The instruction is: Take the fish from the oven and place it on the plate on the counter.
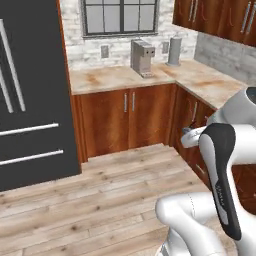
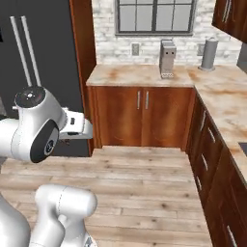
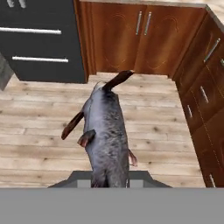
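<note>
A grey fish (image 3: 105, 131) with reddish-brown fins and a dark tail hangs over the wooden floor in the hand view, tail pointing away from the hand. My gripper (image 3: 109, 181) is shut on its head end, and the body hides most of the fingertips. The beige mottled counter (image 1: 115, 77) runs along the far wall and turns down the right side (image 2: 226, 103). My white hand (image 1: 189, 136) is held low in front of the right-hand cabinets. The oven and the plate are out of view.
A tall black fridge (image 1: 30, 90) with silver handles stands at the left. On the counter are a steel coffee machine (image 1: 142, 57) and a grey cylinder (image 1: 174, 50). Wooden cabinet fronts (image 2: 142, 116) line the corner, and plank floor (image 1: 100, 190) lies between.
</note>
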